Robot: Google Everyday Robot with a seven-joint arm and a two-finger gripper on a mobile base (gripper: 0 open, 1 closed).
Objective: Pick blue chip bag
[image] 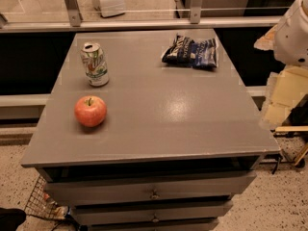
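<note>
The blue chip bag [190,52] lies crumpled on the far right part of the grey table top [159,109]. It is dark navy foil with white lettering and lighter blue patches. A white rounded part of my arm [293,30] shows at the upper right edge, to the right of the bag and off the table. My gripper itself is partly in view. Nothing touches the bag.
A green-and-white drink can [95,64] stands upright at the far left. A red apple [90,110] sits in front of the can. The table has drawers [154,194] below its front edge. A glass railing [144,23] runs behind the table.
</note>
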